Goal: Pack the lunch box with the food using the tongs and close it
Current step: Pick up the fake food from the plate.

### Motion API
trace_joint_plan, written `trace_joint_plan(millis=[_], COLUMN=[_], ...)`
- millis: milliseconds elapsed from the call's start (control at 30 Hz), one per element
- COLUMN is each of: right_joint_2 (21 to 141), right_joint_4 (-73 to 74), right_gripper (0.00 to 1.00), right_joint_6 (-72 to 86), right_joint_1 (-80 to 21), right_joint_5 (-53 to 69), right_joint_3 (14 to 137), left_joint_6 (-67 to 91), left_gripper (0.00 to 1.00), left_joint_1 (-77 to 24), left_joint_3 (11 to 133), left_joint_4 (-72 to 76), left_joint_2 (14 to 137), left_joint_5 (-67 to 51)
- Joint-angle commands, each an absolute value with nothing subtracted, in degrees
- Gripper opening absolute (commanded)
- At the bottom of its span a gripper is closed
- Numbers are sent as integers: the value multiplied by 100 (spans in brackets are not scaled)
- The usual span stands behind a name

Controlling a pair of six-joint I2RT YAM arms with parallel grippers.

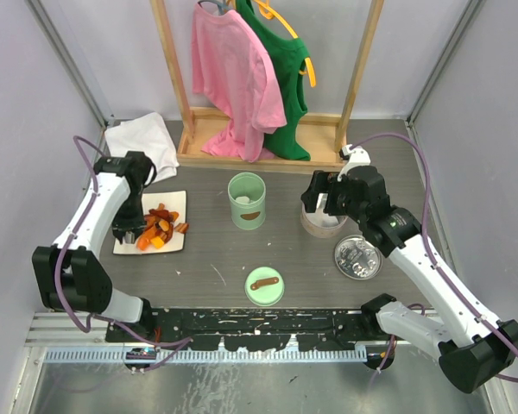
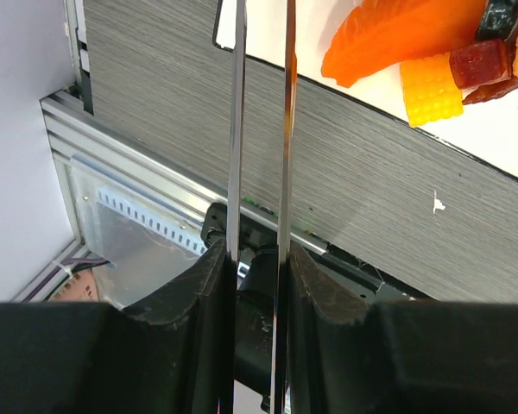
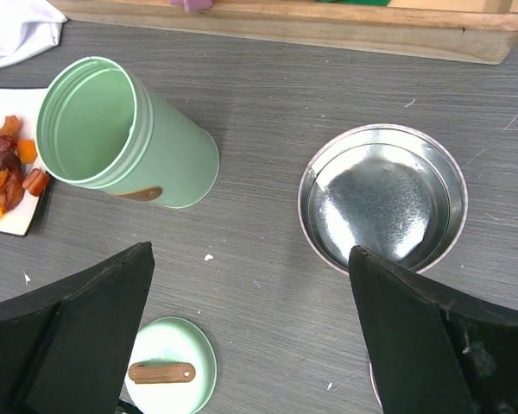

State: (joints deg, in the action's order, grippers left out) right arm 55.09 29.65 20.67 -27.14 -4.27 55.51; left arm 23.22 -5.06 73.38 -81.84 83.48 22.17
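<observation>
Two robot arms work over a grey surface. At nine o'clock in the overhead view, the left claw is clenched on the tongs, its pads pressing the two thin metal arms almost parallel. The tong tips run out of the wrist view, so whether they hold anything cannot be told. Near them lies the food, a heap of orange, red and brown pieces on a white plate. The lunch box, a tall pale green tub, stands upright and open at the centre, well apart from the plate. Its lid lies at six o'clock. At three o'clock the right claw hangs released, gaping wide above a metal bowl, grasping nothing.

Likely trouble: the pieces look smooth and rounded, so a hard squeeze could squirt one off the plate. The slim tongs could twist between the pads. On the carry, a loosely pinched piece could drop onto the surface. Long tongs reaching in could also tip the narrow tub.
</observation>
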Motion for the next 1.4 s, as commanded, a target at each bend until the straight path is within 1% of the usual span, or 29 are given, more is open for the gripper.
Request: trace_joint_plan(millis=[0, 133, 433, 767, 1033, 1233, 1367], right_joint_2=[5318, 5279, 5273, 5228, 5247, 5202, 5186], right_joint_4=[2810, 2834, 2841, 2828, 2642, 2598, 2587], right_gripper=[100, 100, 100, 100, 100, 100, 100], right_joint_6=[2060, 2082, 2216, 2539, 3080, 3332, 3437], right_joint_1=[-2690, -2690, -2690, -2691, -2690, -2694, -2692], right_joint_5=[-532, -531, -454, -352, -104, -18, 4], right_joint_3=[5782, 5785, 5786, 5770, 5615, 5516, 5491], left_joint_6=[2431, 2466, 2402, 2439, 2558, 2573, 2775], left_gripper=[24, 22, 21, 19, 18, 18, 18], left_joint_1=[-448, -442, -448, -465, -528, -653, -1025], left_joint_3=[7641, 7830, 8299, 8529, 8433, 8247, 8181], left_joint_4=[-8104, -8109, -8213, -7832, -7091, -6877, -6606], left_joint_2=[7844, 7605, 7331, 6851, 6450, 6319, 6189], left_joint_5=[2500, 2483, 1831, -47, -1587, -2027, -2174])
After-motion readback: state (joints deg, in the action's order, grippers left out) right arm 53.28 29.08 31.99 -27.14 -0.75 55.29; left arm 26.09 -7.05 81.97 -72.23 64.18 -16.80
